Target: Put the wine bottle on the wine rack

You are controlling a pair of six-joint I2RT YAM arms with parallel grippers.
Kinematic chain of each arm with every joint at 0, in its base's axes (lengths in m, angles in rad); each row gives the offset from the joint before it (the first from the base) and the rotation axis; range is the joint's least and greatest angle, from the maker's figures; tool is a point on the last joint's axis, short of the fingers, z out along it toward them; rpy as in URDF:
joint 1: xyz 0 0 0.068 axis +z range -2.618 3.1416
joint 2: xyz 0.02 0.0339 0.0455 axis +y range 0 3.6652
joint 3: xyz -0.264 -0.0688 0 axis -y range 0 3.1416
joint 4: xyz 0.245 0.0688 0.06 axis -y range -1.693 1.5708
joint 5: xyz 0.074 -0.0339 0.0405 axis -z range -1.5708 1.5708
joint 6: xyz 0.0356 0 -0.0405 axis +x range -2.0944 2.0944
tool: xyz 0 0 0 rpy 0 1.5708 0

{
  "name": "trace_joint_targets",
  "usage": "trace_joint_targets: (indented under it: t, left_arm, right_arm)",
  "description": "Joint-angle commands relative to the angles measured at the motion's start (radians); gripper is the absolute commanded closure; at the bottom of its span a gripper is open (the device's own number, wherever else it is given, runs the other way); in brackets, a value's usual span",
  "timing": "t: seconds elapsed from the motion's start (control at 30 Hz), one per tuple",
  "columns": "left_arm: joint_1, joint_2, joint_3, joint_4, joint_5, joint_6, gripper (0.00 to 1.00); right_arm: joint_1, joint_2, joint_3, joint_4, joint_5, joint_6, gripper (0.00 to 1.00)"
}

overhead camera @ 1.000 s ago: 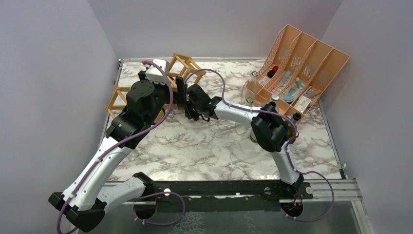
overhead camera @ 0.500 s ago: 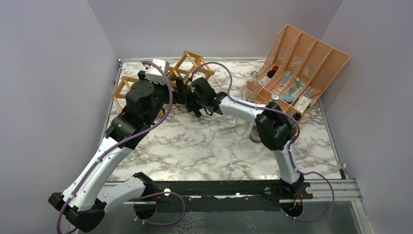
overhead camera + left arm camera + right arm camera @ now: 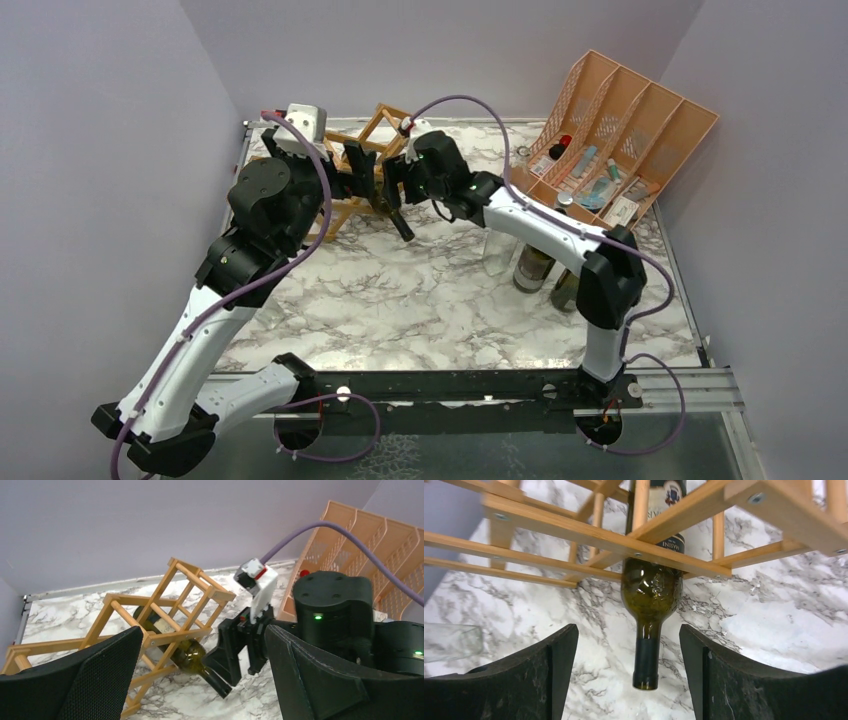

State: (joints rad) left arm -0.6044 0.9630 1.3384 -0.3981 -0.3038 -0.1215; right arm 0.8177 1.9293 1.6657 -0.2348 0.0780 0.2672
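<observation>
The dark green glass wine bottle [image 3: 651, 592] lies in a cell of the light tan wooden lattice wine rack [image 3: 172, 602], at the far left of the white marble-patterned table [image 3: 420, 310]. Its shoulder and neck stick out past the sticks, towards the table. The bottle's base is cut off at the top edge of the right wrist view, and the sticks cross its label, so only part of the lettering reads. From above, only the dark neck [image 3: 400, 225] shows. Both wrists cover most of the rack [image 3: 338, 208].

The right gripper [image 3: 628, 630] is spread wide, with one of its black fingers [image 3: 524, 680] on each side of the neck and a gap showing on both sides. It seems to touch nothing, though the left wrist view is too crowded to confirm this. The left gripper [image 3: 202, 630] is also wide apart and holds nothing, its fingers [image 3: 75, 680] framing the rack and bottle.

Two dark upright bottles [image 3: 545, 272] stand by the right arm, and a peach slotted plastic organizer [image 3: 640, 110] sits in the far right corner.
</observation>
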Motion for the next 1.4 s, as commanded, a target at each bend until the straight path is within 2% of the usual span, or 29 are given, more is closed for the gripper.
trace_joint_targets:
  t: [0.0,0.23,0.4,0.57,0.73,1.0,1.23,1.37]
  left_arm:
    - [-0.005,-0.046,0.042,0.027,0.001,0.012,0.01]
    - [-0.005,-0.134,-0.055,0.077,0.104,0.007,0.01]
    - [-0.005,-0.161,-0.122,0.086,0.161,-0.008,0.01]
    - [-0.005,-0.164,-0.176,0.100,0.198,-0.028,0.01]
    - [-0.005,-0.161,-0.213,0.112,0.229,-0.052,0.01]
    - [-0.005,-0.158,-0.242,0.123,0.247,-0.079,0.01]
    - [-0.005,-0.150,-0.239,0.123,0.251,-0.097,0.01]
    - [-0.005,-0.134,-0.234,0.122,0.260,-0.105,0.01]
  right_arm:
    - [0.000,-0.148,-0.036,-0.075,0.008,-0.039,0.23]
    - [0.000,-0.377,-0.118,-0.160,0.224,-0.097,0.23]
    - [0.000,-0.531,-0.171,-0.273,0.444,-0.114,0.23]
    - [0.000,-0.663,-0.209,-0.376,0.666,-0.091,0.23]
    - [-0.002,-0.768,-0.260,-0.481,0.812,-0.006,0.21]
    - [-0.012,-0.868,-0.398,-0.573,0.792,0.155,0.22]
    - [-0.025,-0.894,-0.486,-0.556,0.788,0.207,0.34]
    - [-0.053,-0.906,-0.533,-0.474,0.772,0.165,0.39]
